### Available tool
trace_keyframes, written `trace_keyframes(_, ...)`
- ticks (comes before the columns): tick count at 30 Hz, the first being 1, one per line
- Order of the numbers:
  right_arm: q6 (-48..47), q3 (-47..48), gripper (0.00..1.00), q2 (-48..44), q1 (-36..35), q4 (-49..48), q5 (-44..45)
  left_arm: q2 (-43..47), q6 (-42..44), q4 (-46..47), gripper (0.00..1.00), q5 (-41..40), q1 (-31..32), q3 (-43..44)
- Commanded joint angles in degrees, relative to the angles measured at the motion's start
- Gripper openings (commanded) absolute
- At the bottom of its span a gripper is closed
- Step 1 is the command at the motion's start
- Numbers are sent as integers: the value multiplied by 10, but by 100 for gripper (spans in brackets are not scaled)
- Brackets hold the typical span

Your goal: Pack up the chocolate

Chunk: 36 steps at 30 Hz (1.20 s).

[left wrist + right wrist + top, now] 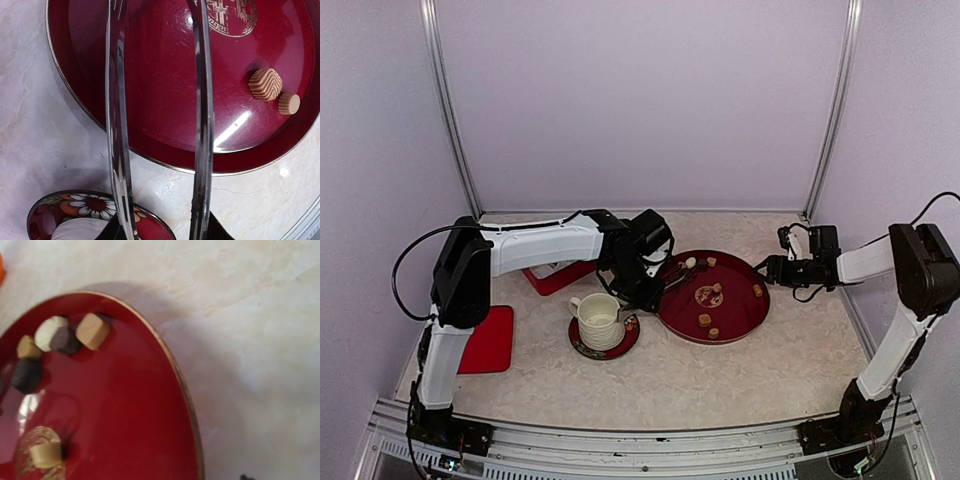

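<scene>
1. Nearest: cup on saucer, presumably the receiving vessel.
2. Left gripper clamped on tongs. Blades parted over the red plate, ready for picking; tips unseen, load undeterminable.
3. Chocolate: loose pieces scattered on that plate.
4. Farthest: right gripper beside the plate's right rim, likely to steady it; jaws partly open.

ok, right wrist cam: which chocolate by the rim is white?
The rounded white chocolate, just left of the tan cube, against a dark piece; the rest are tan or dark brown.
</scene>
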<state>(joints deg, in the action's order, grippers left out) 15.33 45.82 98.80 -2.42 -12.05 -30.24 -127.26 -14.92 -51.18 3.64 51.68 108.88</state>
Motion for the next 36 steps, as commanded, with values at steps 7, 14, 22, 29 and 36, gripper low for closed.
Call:
trace_keyframes(7, -19, 30, 62, 40, -18, 21, 36, -47, 7, -16, 37, 3, -5, 37)
trace_keyframes(14, -19, 36, 54, 49, -20, 19, 23, -79, 11, -24, 37, 1, -11, 75)
trace_keyframes(22, -16, 34, 52, 47, -21, 13, 14, -105, 21, -39, 35, 15, -8, 129)
trace_keyframes(29, -15, 33, 51, 46, -21, 12, 9, -119, 29, -46, 34, 21, -6, 144)
trace_keyframes(36, -12, 33, 50, 42, -21, 9, 5, -140, 33, -66, 38, 2, -6, 171)
